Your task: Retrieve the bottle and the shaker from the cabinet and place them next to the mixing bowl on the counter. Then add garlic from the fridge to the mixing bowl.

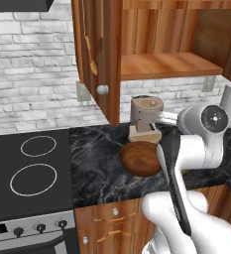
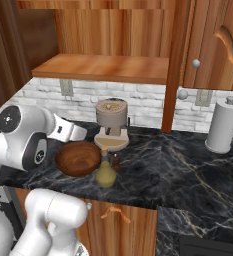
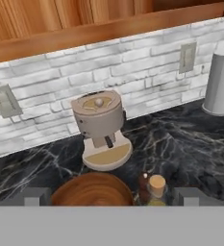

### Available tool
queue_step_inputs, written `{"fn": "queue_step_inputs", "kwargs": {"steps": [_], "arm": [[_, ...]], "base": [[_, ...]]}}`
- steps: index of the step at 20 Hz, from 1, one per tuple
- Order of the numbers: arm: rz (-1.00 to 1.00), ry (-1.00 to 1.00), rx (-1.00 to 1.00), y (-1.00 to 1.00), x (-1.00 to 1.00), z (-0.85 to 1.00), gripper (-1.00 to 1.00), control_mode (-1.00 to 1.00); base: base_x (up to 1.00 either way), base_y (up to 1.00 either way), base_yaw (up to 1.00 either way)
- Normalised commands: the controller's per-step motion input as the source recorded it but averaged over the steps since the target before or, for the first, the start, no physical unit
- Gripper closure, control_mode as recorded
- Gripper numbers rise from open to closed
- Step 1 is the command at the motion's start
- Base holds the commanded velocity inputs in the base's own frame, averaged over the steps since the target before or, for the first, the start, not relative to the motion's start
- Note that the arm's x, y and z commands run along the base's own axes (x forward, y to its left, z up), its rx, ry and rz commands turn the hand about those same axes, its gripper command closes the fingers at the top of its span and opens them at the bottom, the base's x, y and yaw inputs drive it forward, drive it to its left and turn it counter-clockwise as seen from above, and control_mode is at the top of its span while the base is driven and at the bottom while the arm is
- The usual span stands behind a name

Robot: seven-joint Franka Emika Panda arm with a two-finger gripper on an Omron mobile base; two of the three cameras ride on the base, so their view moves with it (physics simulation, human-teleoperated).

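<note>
The worktop [image 2: 198, 165] of dark marbled stone runs under an open wall cabinet [image 2: 108, 67], whose shelf stands bare as far as the base views reach. At the worktop's back edge, against the white brick wall, sits a beige coffee machine [image 2: 112, 122]; far along the back to the right is a paper towel roll [image 2: 223, 125].

The wooden mixing bowl [image 2: 78, 158] rests just in front of the coffee machine, toward the front edge. Just beside its right side stands the bottle [image 2: 105, 172], pale yellow with a cork-coloured top, upright. Next to the bottle, a little further back, is the shaker [image 2: 116, 161], small and dark brown, also upright.

The gripper [image 3: 111, 197] hangs above the bowl and bottle, its two grey fingertips [image 3: 34, 196] set wide apart with nothing between them.

Judging by this, the first half looks complete: both cabinet items stand next to the bowl and the hand has let go. What remains is the garlic. The bowl's inside looks bare in the hand view, so the trip to the fridge, the pick-up and the drop into the bowl are all still to do.
</note>
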Motion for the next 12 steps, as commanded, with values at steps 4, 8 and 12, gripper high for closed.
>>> {"fn": "queue_step_inputs", "kwargs": {"steps": [4, 8, 12], "arm": [[0.18, 0.08, 0.00, 0.10, -0.51, 0.50, -1.00, -1.00], [0.07, 0.19, -0.01, 0.28, -0.19, 0.32, -1.00, -1.00], [0.00, 0.03, 0.00, 0.10, -0.53, 0.06, -1.00, -1.00]], "base": [[0.00, 0.00, 0.00], [0.00, 0.00, 0.00], [0.00, 0.00, 0.00]]}}
